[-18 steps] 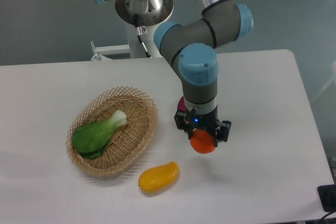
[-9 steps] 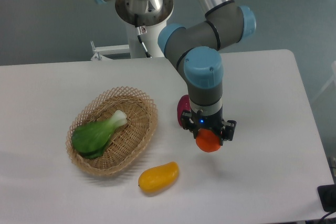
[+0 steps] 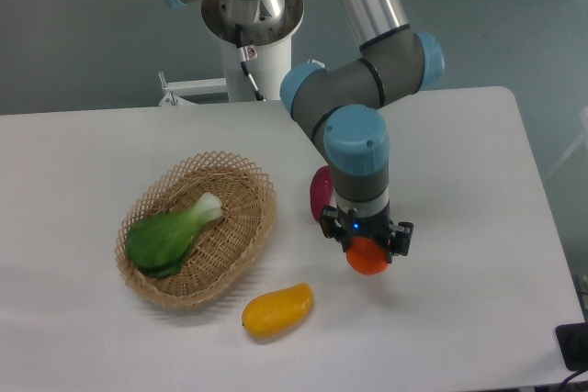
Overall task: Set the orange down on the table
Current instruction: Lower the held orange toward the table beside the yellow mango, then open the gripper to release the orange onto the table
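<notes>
Claw: we found the gripper (image 3: 367, 247) pointing straight down, its fingers clamped on the orange (image 3: 368, 256).
Orange position: we saw it held at the fingertips, directly under the claw, low over the table (image 3: 459, 190); we could not tell whether it touched the surface.
Key relation: we judged the release spot to lie straight below the fruit, so the coming move called for a short descent and an opening of the fingers, with no sideways travel.
Long axis: we read the orange as nearly round, so its orientation mattered little.
Neighbours: we noted the sweet potato (image 3: 321, 192) just behind the claw, the yellow fruit (image 3: 277, 309) to the front-left, and the basket (image 3: 239, 227) with its green vegetable (image 3: 170, 234) well apart.
</notes>
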You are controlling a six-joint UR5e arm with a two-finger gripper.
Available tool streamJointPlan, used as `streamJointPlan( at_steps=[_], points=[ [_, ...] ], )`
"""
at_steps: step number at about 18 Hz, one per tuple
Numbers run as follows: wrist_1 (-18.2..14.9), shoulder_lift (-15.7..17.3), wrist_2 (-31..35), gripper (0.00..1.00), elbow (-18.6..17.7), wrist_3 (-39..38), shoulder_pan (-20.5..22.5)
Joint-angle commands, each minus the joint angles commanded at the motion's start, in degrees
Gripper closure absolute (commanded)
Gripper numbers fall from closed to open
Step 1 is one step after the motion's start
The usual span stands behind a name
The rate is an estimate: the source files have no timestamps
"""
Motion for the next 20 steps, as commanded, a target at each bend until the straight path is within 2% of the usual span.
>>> streamJointPlan(
  at_steps=[4, 6, 10, 17, 20],
  points=[
    [1.58, -1.41, 1.24, 0.28, 0.27, 0.09, 0.0],
    [1.67, -1.67, 1.94, 0.12, 0.18, 0.26, 0.0],
    [1.67, -1.5, 1.86, 0.01, -0.08, 0.17, 0.0],
    [1.67, 0.52, 0.89, 0.0, -0.44, 0.18, 0.96],
    [1.76, 1.22, -2.96, 0.0, -0.44, -0.26, 1.93]
  ],
)
